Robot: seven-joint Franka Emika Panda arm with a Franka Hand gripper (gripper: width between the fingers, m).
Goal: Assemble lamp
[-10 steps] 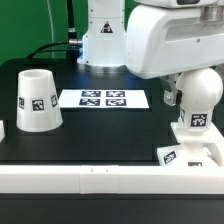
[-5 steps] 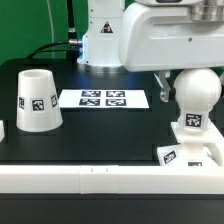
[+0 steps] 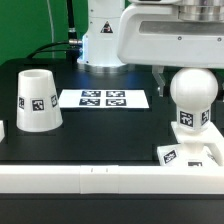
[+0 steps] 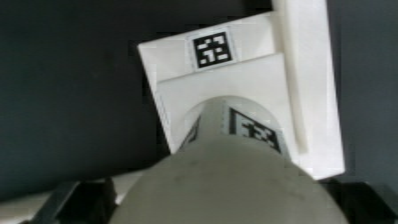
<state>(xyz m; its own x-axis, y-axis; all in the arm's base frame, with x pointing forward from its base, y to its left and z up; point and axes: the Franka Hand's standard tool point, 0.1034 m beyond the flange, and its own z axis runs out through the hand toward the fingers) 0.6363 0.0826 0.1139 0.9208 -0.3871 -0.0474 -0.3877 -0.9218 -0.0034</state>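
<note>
The round white bulb (image 3: 191, 92), neck down with a tag on the neck, is upright at the exterior view's right, over the flat square base (image 3: 200, 153). I cannot tell if the neck touches the base. My gripper (image 3: 178, 82) is shut on the bulb's globe; a dark finger (image 3: 160, 79) shows on each side of it. In the wrist view the bulb (image 4: 222, 170) fills the space between my gripper's (image 4: 222, 208) dark fingers, with the tagged base (image 4: 196, 75) beyond it. The tapered shade (image 3: 37, 100) stands mouth down at the exterior view's left.
The marker board (image 3: 103, 98) lies flat between the shade and the bulb. A low white rail (image 3: 90, 180) runs along the table's front edge. A small white block (image 3: 3, 129) sits at the left edge. The robot's base (image 3: 100, 40) stands at the back.
The bulb and my gripper have turned in place, over the base. The shade and the base have not moved.
</note>
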